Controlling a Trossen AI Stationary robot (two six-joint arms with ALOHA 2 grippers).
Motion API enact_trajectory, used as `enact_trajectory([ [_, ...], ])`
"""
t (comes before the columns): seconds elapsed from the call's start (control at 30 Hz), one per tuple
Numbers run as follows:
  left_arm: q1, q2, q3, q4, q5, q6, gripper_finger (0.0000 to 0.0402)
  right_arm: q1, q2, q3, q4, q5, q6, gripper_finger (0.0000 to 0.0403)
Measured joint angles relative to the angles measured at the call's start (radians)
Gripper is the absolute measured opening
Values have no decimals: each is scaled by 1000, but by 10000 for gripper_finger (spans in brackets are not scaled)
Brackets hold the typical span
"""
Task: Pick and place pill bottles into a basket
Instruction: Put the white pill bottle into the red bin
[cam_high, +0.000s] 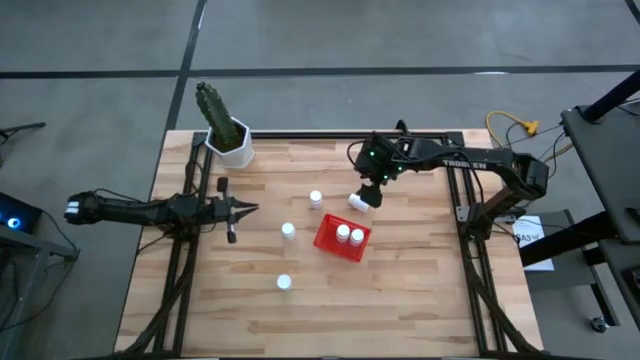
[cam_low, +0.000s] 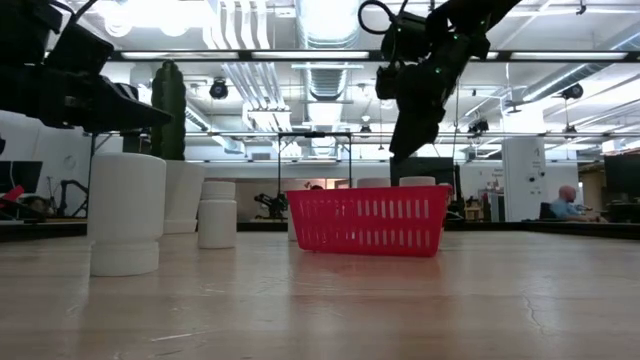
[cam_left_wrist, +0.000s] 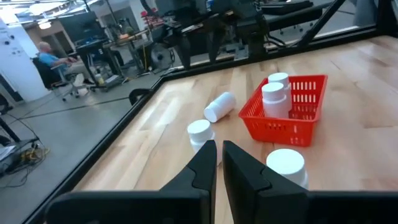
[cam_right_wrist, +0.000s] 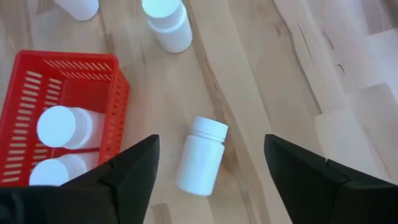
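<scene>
1. A wooden worktop (cam_high: 420, 290) carries a cactus pot (cam_high: 232, 143) at its far left corner.
2. The right gripper (cam_right_wrist: 208, 163) hangs above a bottle lying on its side (cam_right_wrist: 202, 155), jaws wide apart, just beside the basket (cam_high: 331, 243).
3. The left gripper (cam_left_wrist: 219, 163) reaches out level over the worktop's left side, jaws together.
4. Six bottles: two upright in the red basket, three standing loose, one toppled.

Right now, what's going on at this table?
The right gripper hangs open over a pill bottle lying on its side next to the red basket, which already holds two bottles. Three more bottles stand loose on the table. The left gripper waits near the cactus pot.
</scene>
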Motion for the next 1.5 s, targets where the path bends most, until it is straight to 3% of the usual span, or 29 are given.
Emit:
enact_trajectory([
  [0.3,0,2,0,-3,0,-3,10,5,21,-23,-12,6,22,285],
  [0.5,0,2,0,-3,0,-4,10,5,43,-36,-23,74,29,279],
  [1.5,0,3,0,-7,1,-10,10,55,173,-38,-14,71,78,287],
])
